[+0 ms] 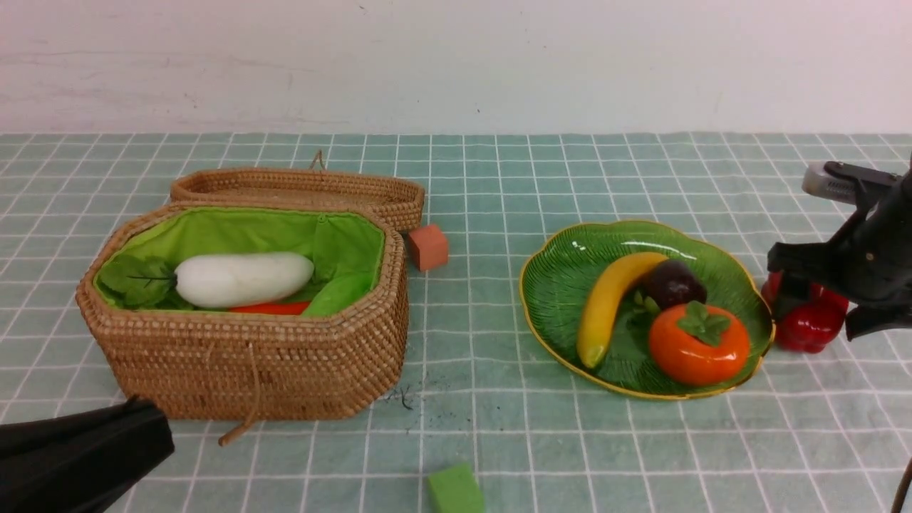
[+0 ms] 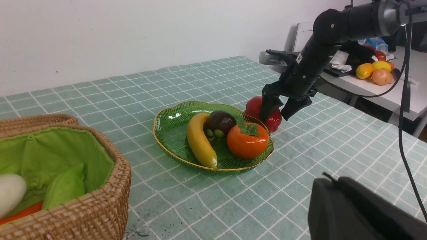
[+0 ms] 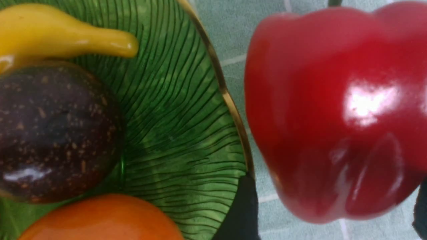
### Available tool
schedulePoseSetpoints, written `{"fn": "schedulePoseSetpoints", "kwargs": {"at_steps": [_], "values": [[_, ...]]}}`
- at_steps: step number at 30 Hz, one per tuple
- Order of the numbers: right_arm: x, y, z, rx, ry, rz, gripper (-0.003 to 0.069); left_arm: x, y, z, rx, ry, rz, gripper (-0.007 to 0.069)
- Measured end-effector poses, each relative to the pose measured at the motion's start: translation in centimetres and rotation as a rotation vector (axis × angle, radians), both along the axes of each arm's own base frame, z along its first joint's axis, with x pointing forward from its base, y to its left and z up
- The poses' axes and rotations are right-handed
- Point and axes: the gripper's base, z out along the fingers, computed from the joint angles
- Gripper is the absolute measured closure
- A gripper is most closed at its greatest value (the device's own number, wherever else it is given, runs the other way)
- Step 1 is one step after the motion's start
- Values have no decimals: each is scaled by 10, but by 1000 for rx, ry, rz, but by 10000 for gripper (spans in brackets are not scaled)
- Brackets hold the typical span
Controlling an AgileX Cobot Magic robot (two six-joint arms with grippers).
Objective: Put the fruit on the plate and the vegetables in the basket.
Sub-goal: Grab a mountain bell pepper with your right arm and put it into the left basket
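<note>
Three fruits [image 1: 613,299] lay on the plate [image 1: 570,263]; beside the plate, the red bell pepper [image 1: 805,333] awaited the basket [image 1: 249,356], right hand [image 1: 821,322] spread apart around it.

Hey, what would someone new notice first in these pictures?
A glossy red bell pepper sits on the cloth just right of the green plate, the right gripper straddling it. The plate holds banana, mangosteen and persimmon; the open basket at left holds a white radish.

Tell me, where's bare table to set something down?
Between the basket and the plate, from the orange cube to the green cube; also behind the plate. Crowded where the right gripper straddles the red pepper beside the plate.
</note>
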Motion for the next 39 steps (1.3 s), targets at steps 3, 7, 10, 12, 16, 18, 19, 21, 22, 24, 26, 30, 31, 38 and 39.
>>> {"fn": "schedulePoseSetpoints", "kwargs": {"at_steps": [3,7,10,12,16,18,19,21,22,24,26,30,31,38,39], "values": [[1,-3,-5,6,12,-10,33,0,0,0,-1,-1,0,627],[1,-9,-7,5,13,-22,36,0,0,0,-1,-1,0,627],[2,-11,-7,3,3,-27,38,0,0,0,-1,-1,0,627],[3,-12,-7,-3,-11,-20,43,0,0,0,-1,-1,0,625],[5,-11,-6,-6,-31,0,49,0,0,0,-1,-1,0,624],[5,-11,-6,-4,-39,5,53,0,0,0,-1,-1,0,622],[6,-11,-6,-5,-42,5,56,0,0,0,-1,-1,0,622],[7,-11,-8,-5,-51,4,62,0,0,0,-1,-1,0,620],[8,-11,-8,-5,-51,3,62,0,0,0,-1,-1,0,620],[9,-12,-11,-5,-45,4,65,0,0,0,-1,-1,0,620],[10,-12,-18,-3,-30,4,66,0,0,0,-1,-1,0,620],[11,-12,-28,-1,-4,5,66,0,0,0,-1,-1,0,620],[11,-12,-28,-1,-4,5,66,0,0,0,-1,-1,0,620],[14,-12,-26,-5,-29,3,67,0,0,0,-1,-1,0,620],[14,-12,-26,-6,-32,2,67,0,0,0,-1,-1,0,620]]}}
